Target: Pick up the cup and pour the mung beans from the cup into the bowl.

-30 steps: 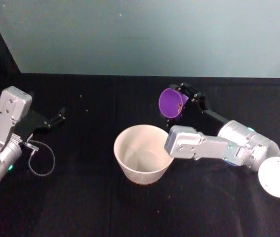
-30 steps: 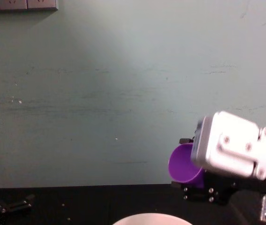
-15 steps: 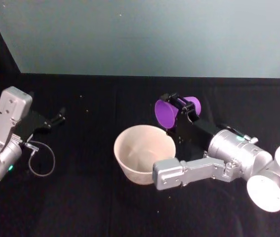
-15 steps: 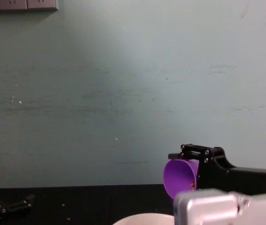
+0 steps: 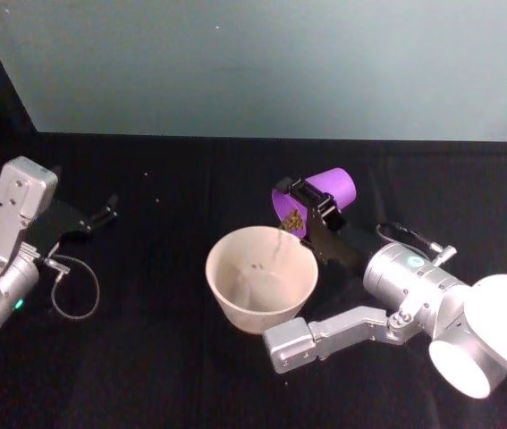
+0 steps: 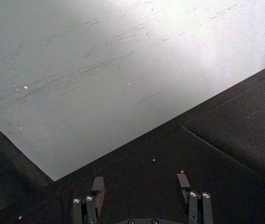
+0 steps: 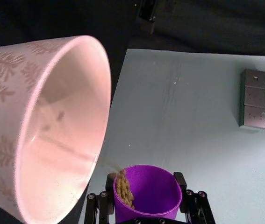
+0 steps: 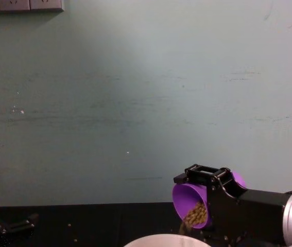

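Wrist rolled, the right gripper [image 5: 308,204] clamped the cup [image 5: 333,184], tipped over the bowl [image 5: 255,313] at the desk's [image 5: 164,375] middle, beans [image 5: 290,219] spilling; the left gripper [image 5: 106,213] rested near the left edge, jaws apart.

Bowl [image 8: 158,242] mostly below chest view's edge

Purple cup [image 5: 332,186] tipped steeply above upright pinkish-white bowl [image 5: 251,315], at its far-right rim; mung beans [image 5: 291,218] spilling into bowl.
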